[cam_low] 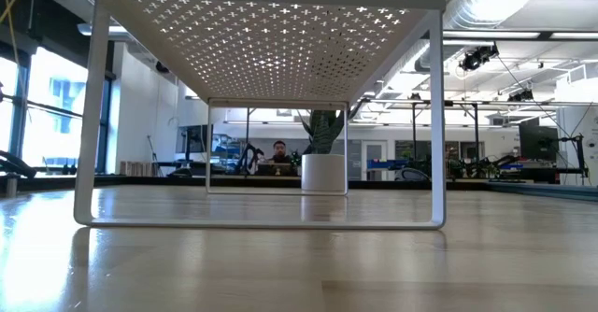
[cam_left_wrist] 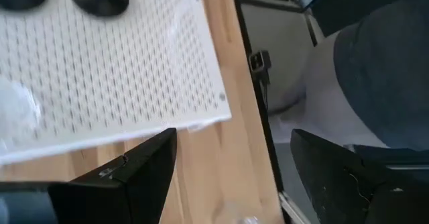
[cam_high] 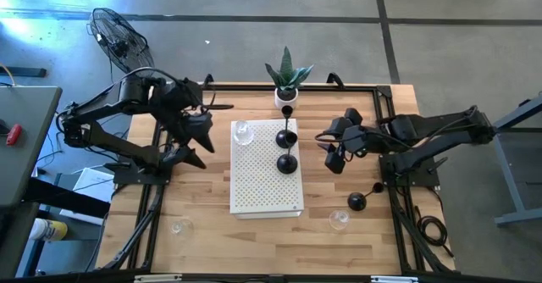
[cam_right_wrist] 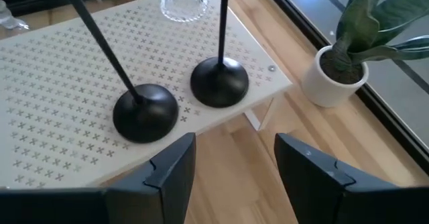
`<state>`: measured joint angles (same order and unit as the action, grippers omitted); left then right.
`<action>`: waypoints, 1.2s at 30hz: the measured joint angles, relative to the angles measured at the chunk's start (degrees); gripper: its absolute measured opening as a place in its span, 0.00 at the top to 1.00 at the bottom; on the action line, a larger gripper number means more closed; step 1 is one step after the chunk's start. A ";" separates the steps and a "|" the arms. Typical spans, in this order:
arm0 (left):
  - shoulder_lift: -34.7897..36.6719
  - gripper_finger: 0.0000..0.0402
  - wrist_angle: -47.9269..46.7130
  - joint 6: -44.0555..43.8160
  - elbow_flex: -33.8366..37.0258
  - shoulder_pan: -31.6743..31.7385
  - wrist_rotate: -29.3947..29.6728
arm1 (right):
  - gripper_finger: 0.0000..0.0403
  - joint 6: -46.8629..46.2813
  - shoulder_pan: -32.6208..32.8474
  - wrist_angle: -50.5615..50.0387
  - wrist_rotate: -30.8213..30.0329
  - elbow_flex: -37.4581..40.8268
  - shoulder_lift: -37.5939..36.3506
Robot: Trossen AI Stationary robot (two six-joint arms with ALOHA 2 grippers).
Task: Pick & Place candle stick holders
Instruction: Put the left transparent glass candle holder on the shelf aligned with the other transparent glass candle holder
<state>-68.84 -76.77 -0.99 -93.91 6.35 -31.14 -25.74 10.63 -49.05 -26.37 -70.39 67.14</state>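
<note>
A white perforated stand [cam_high: 267, 177] sits mid-table. On it stand two black candle stick holders [cam_high: 286, 137] [cam_high: 288, 164] with round domed bases and thin stems, which also show in the right wrist view [cam_right_wrist: 218, 82] [cam_right_wrist: 145, 112]. A clear glass holder [cam_high: 243, 132] stands on the stand's far left part. A third black holder [cam_high: 357, 201] and a clear glass holder [cam_high: 339, 219] rest on the table at the near right. Another glass holder [cam_high: 178, 228] is at the near left. My left gripper [cam_high: 199, 139] [cam_left_wrist: 234, 143] is open and empty left of the stand. My right gripper [cam_high: 334, 158] [cam_right_wrist: 234, 150] is open and empty right of it.
A white pot with a green plant [cam_high: 288, 84] stands at the table's far edge, behind the stand, and shows in the right wrist view [cam_right_wrist: 335, 76]. The low view looks under the stand [cam_low: 266, 32]; a person [cam_low: 278, 153] sits in the room beyond.
</note>
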 joint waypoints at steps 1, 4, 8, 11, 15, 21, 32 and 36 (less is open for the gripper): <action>0.00 0.29 -1.04 -0.88 0.00 0.00 0.00 | 0.52 0.03 -0.02 -0.01 -0.09 0.00 0.01; 0.00 0.29 -3.37 -4.06 0.00 0.00 0.19 | 0.52 0.11 -0.02 -0.04 -0.11 0.00 0.01; 0.00 0.29 -6.77 -9.13 0.14 0.00 1.97 | 0.52 0.56 -0.02 -0.13 -0.11 0.00 0.01; 0.64 0.29 -7.51 -13.15 2.83 -0.82 1.25 | 0.52 0.66 -0.02 -0.79 -0.29 0.00 0.01; 3.63 0.29 -7.76 -19.66 8.92 -5.16 1.94 | 0.52 0.66 -0.02 -2.08 -0.44 0.00 0.01; 6.76 0.29 -7.56 -33.92 18.47 -13.68 8.94 | 0.52 0.90 -0.02 -1.00 -1.35 0.00 0.00; 7.28 0.29 -6.89 -44.42 27.61 -29.81 14.83 | 0.52 6.09 -0.44 1.67 -1.59 0.00 -0.06; 7.26 0.29 -6.33 -40.35 31.36 -36.10 20.18 | 0.52 9.63 -0.44 5.48 0.59 0.00 -0.16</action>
<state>-61.58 -83.10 -41.34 -62.54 -29.75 -10.95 -16.10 10.20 -43.56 -25.78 -70.39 66.99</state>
